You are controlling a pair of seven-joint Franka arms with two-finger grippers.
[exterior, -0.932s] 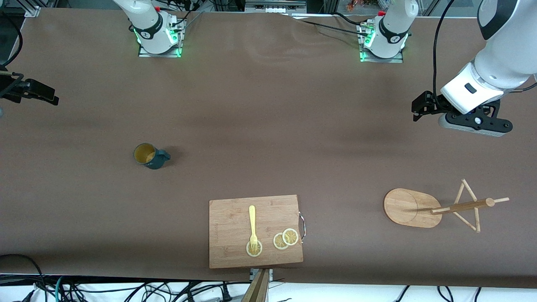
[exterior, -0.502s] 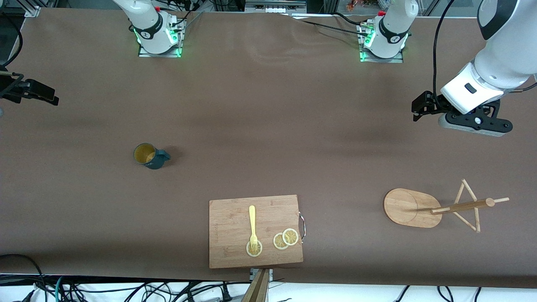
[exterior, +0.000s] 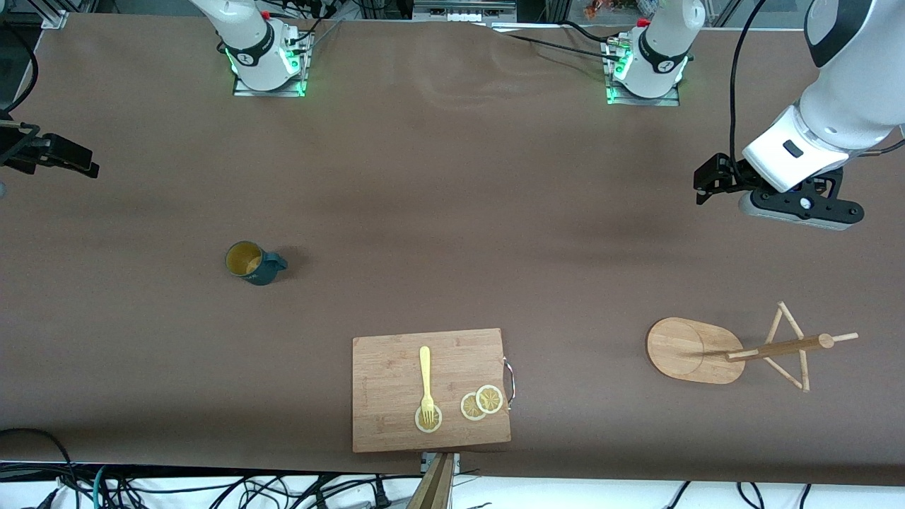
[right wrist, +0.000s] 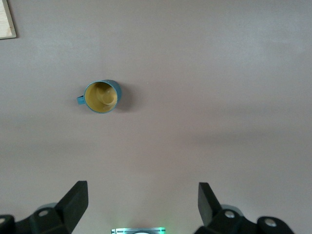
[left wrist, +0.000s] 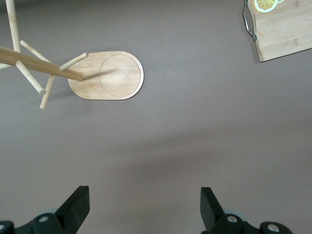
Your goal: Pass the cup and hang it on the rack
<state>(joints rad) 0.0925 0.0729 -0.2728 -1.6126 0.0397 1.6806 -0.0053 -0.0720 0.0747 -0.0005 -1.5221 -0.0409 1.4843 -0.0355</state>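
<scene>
Both arms raised w/ jaws spread, empty: left gripper (left wrist: 141, 214) over bare table nr rack (exterior: 696, 351), right gripper (right wrist: 141, 207) well apart from cup (exterior: 253, 262).

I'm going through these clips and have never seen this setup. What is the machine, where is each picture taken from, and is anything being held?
Two robot arms stand at a brown table. One picture looks down from across the table; the others come from cameras on each wrist.

The left hand hangs open above the bamboo mug rack, which stands upright. The right hand hangs open at its own end, above the table near the upright teal mug with the yellow inside.

A wooden cutting board carries a yellow fork and lemon slices. Nothing is held.
</scene>
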